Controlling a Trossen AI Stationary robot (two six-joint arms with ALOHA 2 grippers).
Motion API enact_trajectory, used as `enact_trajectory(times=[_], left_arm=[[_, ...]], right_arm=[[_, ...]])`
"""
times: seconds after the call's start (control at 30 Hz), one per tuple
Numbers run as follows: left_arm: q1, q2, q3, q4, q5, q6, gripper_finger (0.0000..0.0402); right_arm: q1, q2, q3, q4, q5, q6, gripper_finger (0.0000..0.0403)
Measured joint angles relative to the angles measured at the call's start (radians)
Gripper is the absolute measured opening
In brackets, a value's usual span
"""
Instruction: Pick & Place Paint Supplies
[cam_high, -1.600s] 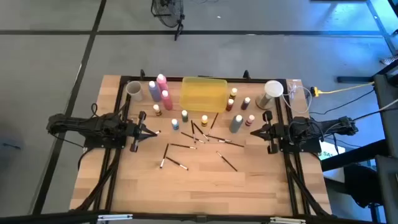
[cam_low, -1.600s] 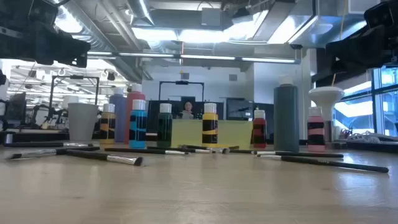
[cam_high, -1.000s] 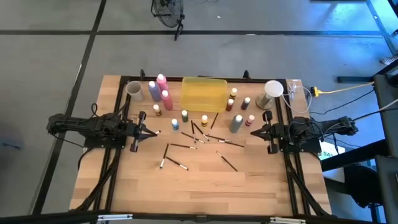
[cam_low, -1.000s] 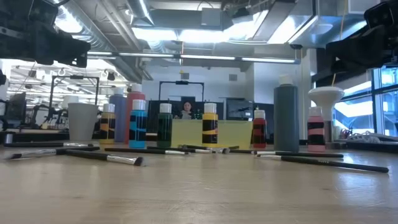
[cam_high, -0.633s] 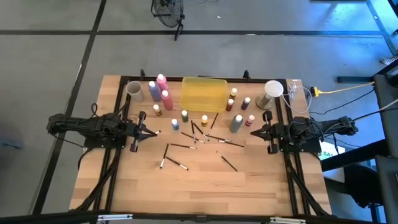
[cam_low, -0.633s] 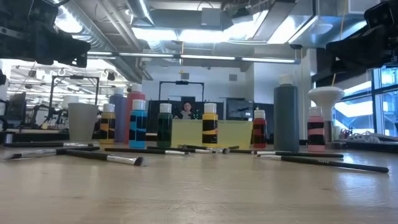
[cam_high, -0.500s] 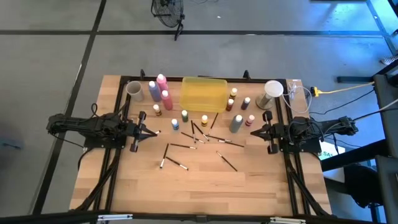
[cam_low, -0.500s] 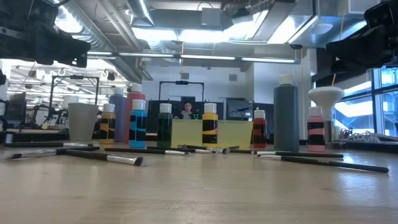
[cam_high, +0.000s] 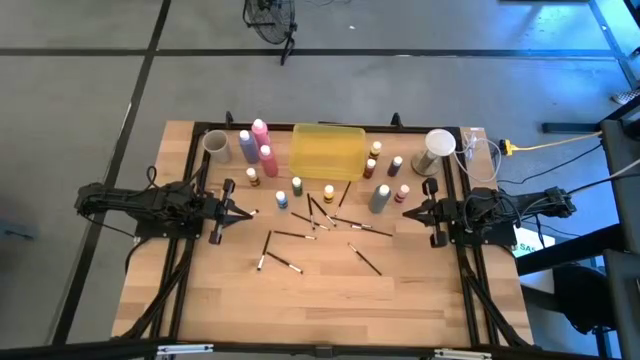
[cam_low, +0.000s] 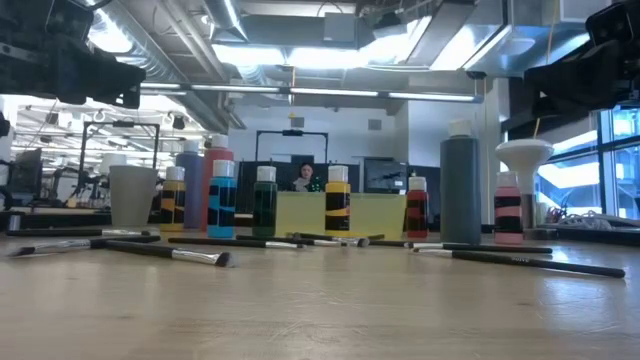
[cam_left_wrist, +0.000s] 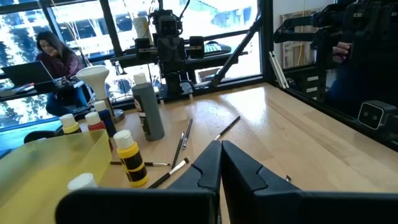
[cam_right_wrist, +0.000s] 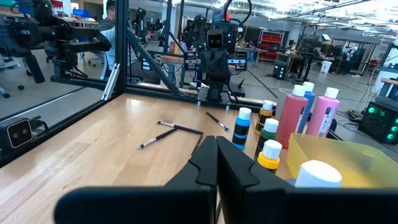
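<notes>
- Nothing on the table has moved since the earlier pictures; only the person beyond the table, in the low view, has shifted slightly.
- Left gripper (cam_high: 238, 211) at the table's left edge, fingers pressed together, holding nothing.
- Right gripper (cam_high: 411, 212) at the right edge, likewise closed and empty.
- Brushes (cam_high: 322, 226) lie scattered between the two grippers, mid-table, long axes at mixed angles.
- Small paint bottles (cam_high: 328, 192) stand just in front of the yellow tray (cam_high: 326, 150); pink and purple bottles (cam_high: 256, 142) on its left, grey bottle (cam_high: 379, 198) toward the right.
- Judgement: small pink bottle sits nearest the right gripper; large pink and purple suit the left.
</notes>
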Motion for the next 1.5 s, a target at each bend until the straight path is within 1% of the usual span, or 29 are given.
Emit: enact_trajectory(times=[0.93, 1.0, 1.1, 1.13, 1.23, 1.4, 1.43, 1.5], left_arm=[[0.0, 0.0, 0.0, 0.0, 0.0, 0.0, 0.0006], [0.0, 0.0, 0.0, 0.0, 0.0, 0.0, 0.0006], [0.0, 0.0, 0.0, 0.0, 0.0, 0.0, 0.0006], [0.0, 0.0, 0.0, 0.0, 0.0, 0.0, 0.0006], [0.0, 0.0, 0.0, 0.001, 0.0, 0.0, 0.0006], [0.0, 0.0, 0.0, 0.019, -0.003, 0.0, 0.0006], [0.0, 0.0, 0.0, 0.027, -0.003, -0.009, 0.0006], [-0.001, 0.0, 0.0, 0.044, 0.009, -0.079, 0.0006]], right_arm=[[0.0, 0.0, 0.0, 0.0, 0.003, 0.003, 0.0001], [0.001, 0.0, 0.0, 0.0, -0.012, 0.065, 0.0001], [0.002, 0.0, 0.0, 0.0, -0.072, 0.192, 0.0001], [0.002, 0.0, 0.0, 0.006, -0.076, 0.216, 0.0001], [0.002, 0.0, 0.0, 0.036, -0.045, 0.236, 0.0001], [0.002, 0.0, 0.0, 0.026, -0.05, 0.267, 0.0001], [0.002, 0.0, 0.0, 0.038, -0.051, 0.267, 0.0001], [0.002, 0.0, 0.0, 0.084, -0.053, 0.274, 0.0001]])
